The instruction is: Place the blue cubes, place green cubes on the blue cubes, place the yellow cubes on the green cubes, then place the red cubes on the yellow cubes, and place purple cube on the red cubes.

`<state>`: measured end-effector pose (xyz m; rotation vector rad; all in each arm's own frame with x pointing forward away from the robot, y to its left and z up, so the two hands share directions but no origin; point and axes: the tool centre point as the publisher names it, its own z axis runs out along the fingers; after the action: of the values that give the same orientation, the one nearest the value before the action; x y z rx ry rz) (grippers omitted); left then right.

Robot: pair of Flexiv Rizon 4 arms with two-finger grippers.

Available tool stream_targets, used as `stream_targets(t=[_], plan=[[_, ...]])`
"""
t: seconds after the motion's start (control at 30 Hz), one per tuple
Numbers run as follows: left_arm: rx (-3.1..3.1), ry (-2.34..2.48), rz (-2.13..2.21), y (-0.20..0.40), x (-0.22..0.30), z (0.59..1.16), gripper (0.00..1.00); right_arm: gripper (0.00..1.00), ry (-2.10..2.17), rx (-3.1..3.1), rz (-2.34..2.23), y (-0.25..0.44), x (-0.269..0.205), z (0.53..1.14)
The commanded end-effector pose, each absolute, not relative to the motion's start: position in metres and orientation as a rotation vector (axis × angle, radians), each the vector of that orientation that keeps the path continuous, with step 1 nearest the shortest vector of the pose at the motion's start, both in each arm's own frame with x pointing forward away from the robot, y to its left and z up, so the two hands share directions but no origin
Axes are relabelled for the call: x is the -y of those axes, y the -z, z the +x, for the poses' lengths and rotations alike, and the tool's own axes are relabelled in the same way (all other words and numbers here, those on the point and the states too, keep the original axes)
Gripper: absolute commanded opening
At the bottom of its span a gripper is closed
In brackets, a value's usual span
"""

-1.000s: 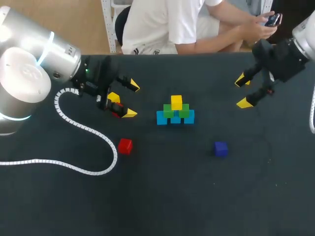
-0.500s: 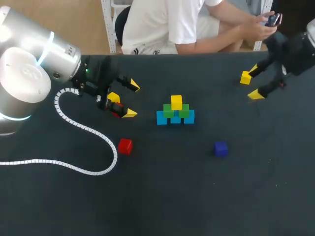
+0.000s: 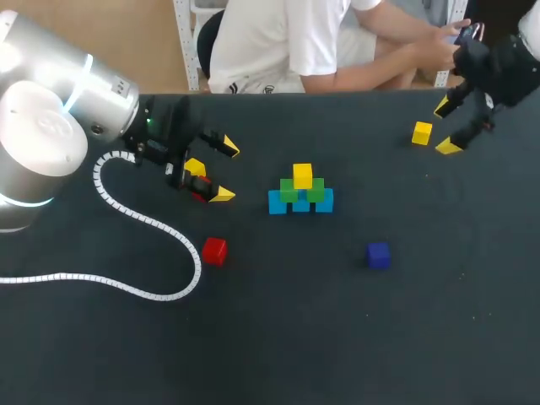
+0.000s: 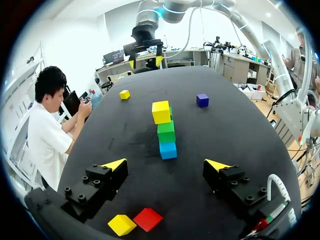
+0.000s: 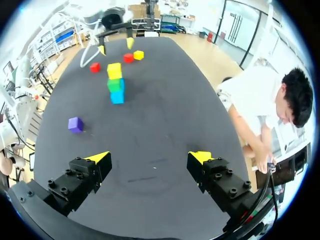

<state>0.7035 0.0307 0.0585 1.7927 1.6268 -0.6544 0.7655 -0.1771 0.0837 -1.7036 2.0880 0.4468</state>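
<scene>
The cube stack (image 3: 301, 192) sits mid-way across the table (image 3: 278, 337); a loose cube (image 3: 378, 255) lies near-right of it, a second cube (image 3: 214, 251) near-left (both well apart), a third cube (image 3: 422, 132) far right.

Black matte table (image 3: 337, 337) carries: row of light-blue cubes (image 3: 278, 203) at centre, loose red cube (image 3: 214, 251), purple cube (image 3: 378, 255), far-right yellow cube (image 3: 422, 132). At left: second yellow cube (image 4: 122, 224) beside second red cube (image 4: 147, 219), white coiled cable (image 3: 160, 228).

head: high behind, looking down on black table (image 3: 270, 337) | wrists: low, near, facing inward from opposite ends | shared: blue-green-yellow cube stack (image 3: 301, 192)
</scene>
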Motion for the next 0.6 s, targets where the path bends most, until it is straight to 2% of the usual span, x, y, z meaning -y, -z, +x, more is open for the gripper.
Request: stream_targets(t=[0.03, 0.6], plan=[[-1.629, 0.656, 1.797, -0.058, -0.03, 0.705, 1.0, 1.0, -0.461, -2.105, -1.706, -0.073, 0.178, 0.786], [-1.629, 0.656, 1.797, -0.058, -0.03, 0.705, 1.0, 1.0, -0.391, -2.173, -1.661, -0.039, 0.197, 0.805]])
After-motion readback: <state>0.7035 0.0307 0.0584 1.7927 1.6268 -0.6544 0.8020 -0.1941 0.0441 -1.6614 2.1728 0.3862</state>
